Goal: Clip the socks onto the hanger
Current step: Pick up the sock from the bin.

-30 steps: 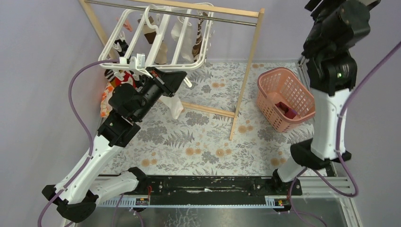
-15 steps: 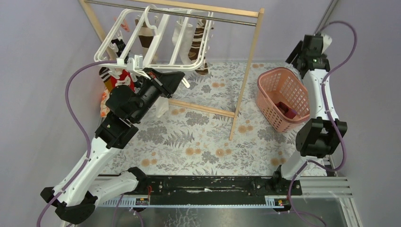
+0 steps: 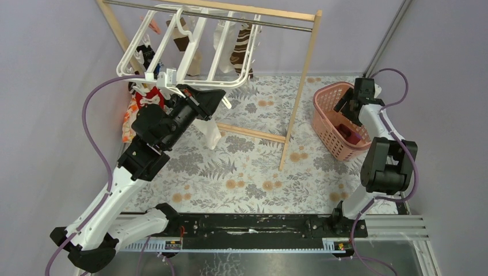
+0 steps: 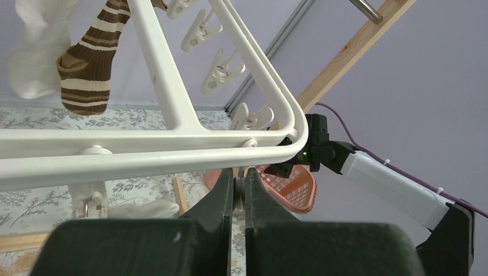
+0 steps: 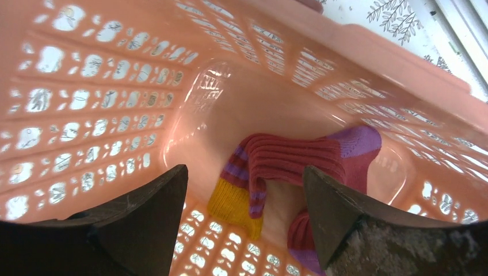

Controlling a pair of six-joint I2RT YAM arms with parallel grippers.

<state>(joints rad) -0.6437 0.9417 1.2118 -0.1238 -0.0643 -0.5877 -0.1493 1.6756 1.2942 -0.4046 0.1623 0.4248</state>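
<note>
Right end effector [image 5: 244, 175], released over red-purple sock [image 5: 293, 158], may snag pink basket [image 5: 86, 86]; left end effector [image 4: 240, 178] clenched beneath hanger [image 4: 172, 109].

Plain lavender walls [image 3: 52, 86] left, right and back, softly and evenly lit. Grey-white fern-print cloth [image 3: 241, 172] with orange flowers across the middle. Wooden rack [image 3: 302, 80] with a metal rail [image 3: 276, 23] along the top edge. Grey pole [image 3: 391, 34] slanting in the upper right corner. Brushed metal surface [image 3: 259, 261] along the bottom.
</note>
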